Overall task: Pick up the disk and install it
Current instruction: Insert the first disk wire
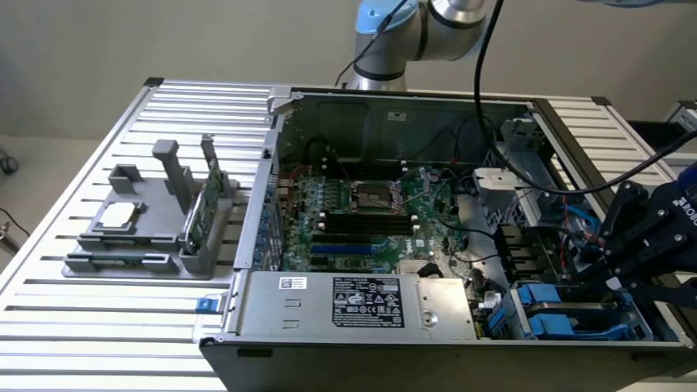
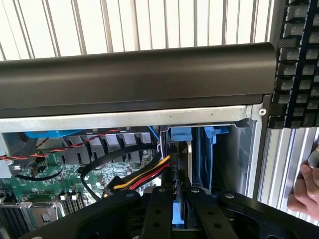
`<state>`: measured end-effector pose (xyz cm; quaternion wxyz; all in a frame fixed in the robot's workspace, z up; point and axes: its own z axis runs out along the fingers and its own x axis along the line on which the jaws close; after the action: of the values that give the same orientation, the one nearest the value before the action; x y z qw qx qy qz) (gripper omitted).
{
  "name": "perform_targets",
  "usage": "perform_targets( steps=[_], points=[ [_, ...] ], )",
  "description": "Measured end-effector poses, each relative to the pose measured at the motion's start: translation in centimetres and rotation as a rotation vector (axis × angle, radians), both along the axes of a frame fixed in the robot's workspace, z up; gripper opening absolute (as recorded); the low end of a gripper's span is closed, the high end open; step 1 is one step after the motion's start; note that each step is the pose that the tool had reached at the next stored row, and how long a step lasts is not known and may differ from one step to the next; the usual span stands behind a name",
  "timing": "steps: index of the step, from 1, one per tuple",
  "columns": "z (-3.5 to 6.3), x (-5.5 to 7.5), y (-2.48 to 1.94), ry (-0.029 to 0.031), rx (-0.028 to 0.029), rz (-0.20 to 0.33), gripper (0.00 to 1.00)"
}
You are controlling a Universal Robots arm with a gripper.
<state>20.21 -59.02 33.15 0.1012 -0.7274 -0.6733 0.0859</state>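
Gripper (image 2: pixel 178 209): jaws nearly closed on the disk's edge, holding it upright for sliding in.
Disk (image 2: pixel 180 164): held on edge, blue rails aligned with the drive bay (image 1: pixel 566 314) in the open computer case (image 1: pixel 326 102).
Bystander: a hand (image 2: pixel 305 191) outside the case.

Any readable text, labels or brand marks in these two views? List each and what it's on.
"ROBO": white letters, cut off at the frame edge, on the dark gripper housing in the exterior view.
Black label on the silver metal power-supply box: print too small to read.
Small white sticker beside it: unreadable.
Black keyboard keys: legends not legible.
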Motion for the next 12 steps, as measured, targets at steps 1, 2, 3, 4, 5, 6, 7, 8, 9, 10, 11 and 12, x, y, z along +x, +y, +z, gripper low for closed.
perform_targets(
  steps=[1, 2, 3, 4, 5, 6, 7, 8, 9, 10, 11, 12],
  points=[
    [-0.08, 0.00, 0.07, 0.0000, -0.0031, 0.000, 0.16],
    [-0.13, 0.01, 0.14, 0.0001, -0.0060, 0.000, 0.16],
    [-0.18, 0.03, 0.21, 0.0002, -0.0082, 0.001, 0.16],
    [-0.22, 0.03, 0.28, 0.0003, -0.0105, 0.001, 0.16],
    [-0.25, 0.03, 0.35, 0.0002, -0.0128, 0.001, 0.16],
    [-0.29, 0.03, 0.41, 0.0002, -0.0144, 0.001, 0.16],
    [-0.32, 0.04, 0.44, 0.0002, -0.0149, 0.002, 0.16],
    [-0.34, 0.04, 0.45, 0.0002, -0.0148, 0.003, 0.16],
    [-0.34, 0.04, 0.45, 0.0002, -0.0148, 0.003, 0.16],
    [-0.35, 0.04, 0.45, 0.0002, -0.0147, 0.004, 0.16],
    [-0.35, 0.04, 0.45, 0.0002, -0.0146, 0.005, 0.16],
    [-0.36, 0.04, 0.45, 0.0002, -0.0145, 0.005, 0.16]
  ],
)
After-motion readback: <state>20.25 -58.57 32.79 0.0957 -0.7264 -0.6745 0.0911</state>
